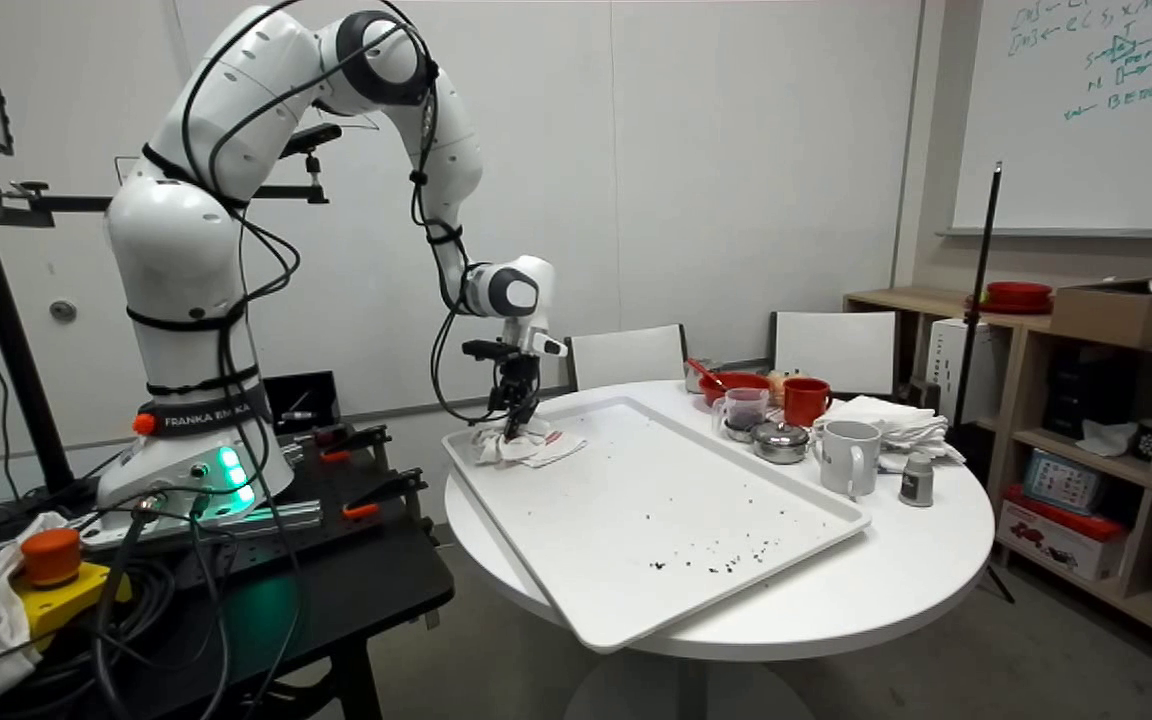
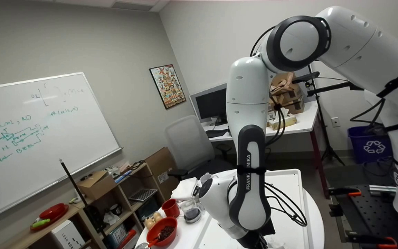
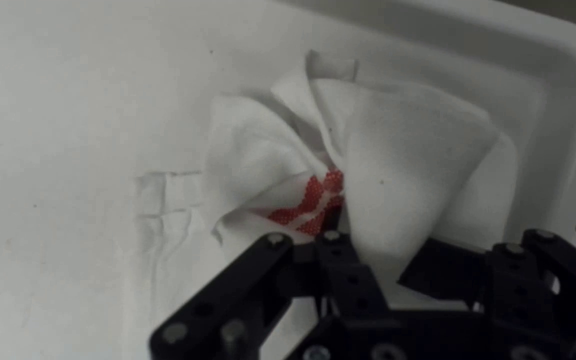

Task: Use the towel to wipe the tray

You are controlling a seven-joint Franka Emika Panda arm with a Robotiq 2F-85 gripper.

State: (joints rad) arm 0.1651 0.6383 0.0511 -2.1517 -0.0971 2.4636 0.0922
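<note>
The white tray [image 1: 626, 470] lies across the round table, and dark crumbs [image 1: 726, 560] are scattered near its far end from the robot. The white towel [image 1: 536, 446], with red print, is crumpled in the tray's corner nearest the robot base. In the wrist view the towel [image 3: 408, 165] bunches up between the black fingers. My gripper [image 1: 513, 428] points down onto the towel, low over the tray. In the wrist view the gripper [image 3: 385, 245] looks shut on the towel; folds hide its fingertips. In an exterior view the gripper [image 2: 254, 242] is partly cut off by the lower edge.
The tray's raised rim [image 3: 575, 125] is close beside the towel. On the table past the tray stand a grey-white mug [image 1: 849, 458], a metal pot [image 1: 779, 443], a red mug [image 1: 807, 400], a red bowl [image 2: 162, 231], a small shaker [image 1: 917, 480] and folded white cloths [image 1: 881, 425].
</note>
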